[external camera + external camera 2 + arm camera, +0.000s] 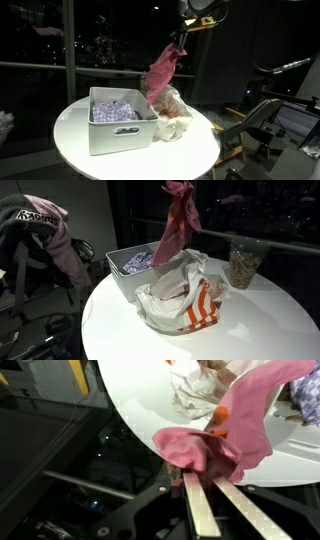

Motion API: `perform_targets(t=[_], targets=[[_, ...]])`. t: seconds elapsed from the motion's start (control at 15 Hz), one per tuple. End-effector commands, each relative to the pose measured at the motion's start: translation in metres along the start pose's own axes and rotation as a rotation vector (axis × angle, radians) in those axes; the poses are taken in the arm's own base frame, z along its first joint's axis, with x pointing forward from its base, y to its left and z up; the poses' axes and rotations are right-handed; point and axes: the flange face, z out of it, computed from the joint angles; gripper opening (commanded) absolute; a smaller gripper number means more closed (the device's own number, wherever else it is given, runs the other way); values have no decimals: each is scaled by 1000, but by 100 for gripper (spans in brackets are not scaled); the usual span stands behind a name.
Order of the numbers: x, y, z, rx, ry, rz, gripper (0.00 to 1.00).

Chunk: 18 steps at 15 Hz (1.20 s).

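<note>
— What containers are on the round white table (75, 130)?

— Three. A white rectangular bin (110, 135) sits at the centre left of an exterior view, filled nearly to the rim with crumpled purple-and-white pieces (115, 110). Just beside it, on its right in that view, lies a white plastic bag (185, 295) with orange stripes. Its mouth gapes upward, and something pale pink shows inside, though I cannot tell what. At the upper right of an exterior view a clear jar (243, 265) stands well apart from both, holding brownish bits.

— And the gripper?

— The gripper (180, 38) comes down from the top of the frame, right of centre. Its fingers (200, 505) are pinched together on the top end of a pink cloth (178, 225). In the wrist view they run up from the bottom edge and meet where the cloth bunches.

— Where does the cloth sit?

— In the air over the bag, beside the bin. In both exterior views its lower end comes down to the bin's rim, next to the bag. Whether it touches what lies inside, I cannot tell.

— Which way does it run?

— Its long axis is close to upright. It is narrow at the gripped top and wider toward the hanging end. In an exterior view it leans a little, with the bottom drifting toward the lower left, over the bin's near corner.
</note>
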Motion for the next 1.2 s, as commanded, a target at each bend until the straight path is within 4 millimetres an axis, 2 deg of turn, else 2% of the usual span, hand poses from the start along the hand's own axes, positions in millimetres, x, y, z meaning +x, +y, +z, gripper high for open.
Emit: perform_targets(t=[0.0, 0.13, 0.4, 0.53, 0.73, 1.13], targets=[[-20, 34, -30, -69, 30, 74, 4], [-22, 31, -17, -59, 39, 66, 3], [-38, -3, 39, -6, 59, 67, 3], [-49, -17, 58, 30, 60, 80, 3], [-62, -19, 76, 18, 101, 93, 4], [-103, -35, 150, -40, 11, 50, 4]])
